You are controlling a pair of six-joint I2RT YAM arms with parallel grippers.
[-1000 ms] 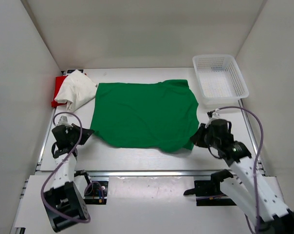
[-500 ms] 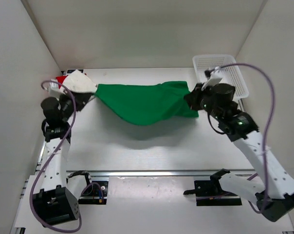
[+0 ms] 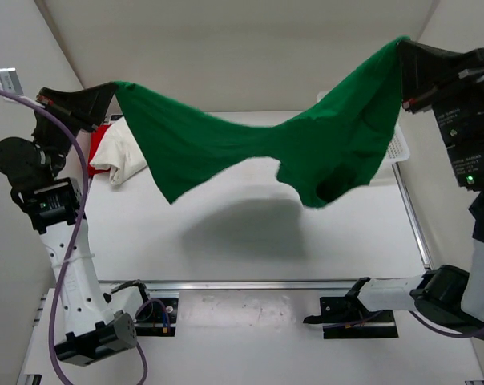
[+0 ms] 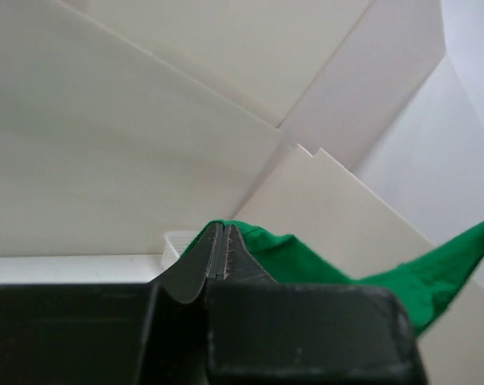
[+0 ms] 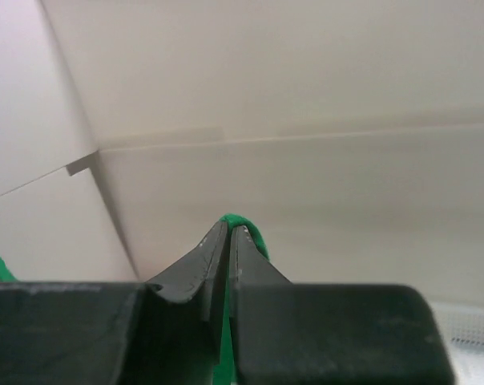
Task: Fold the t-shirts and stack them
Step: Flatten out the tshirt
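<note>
The green t-shirt (image 3: pixel 258 144) hangs stretched in the air between both grippers, sagging in the middle, high above the table. My left gripper (image 3: pixel 111 88) is shut on its left corner at the upper left; the cloth shows behind the closed fingers in the left wrist view (image 4: pixel 306 257). My right gripper (image 3: pixel 402 44) is shut on its right corner at the upper right; a green fold pokes out at the fingertips in the right wrist view (image 5: pixel 246 224). The white t-shirt (image 3: pixel 122 152) lies crumpled at the table's back left, on top of the red t-shirt (image 3: pixel 100 136), which shows only as a small patch.
A white mesh basket (image 3: pixel 394 144) stands at the back right, mostly hidden behind the hanging cloth. White walls enclose the table on three sides. The shirt's shadow (image 3: pixel 242 233) falls on the table's middle.
Both grippers have risen high and moved apart, lifting the green t-shirt off the table until it hangs in the air between them.
</note>
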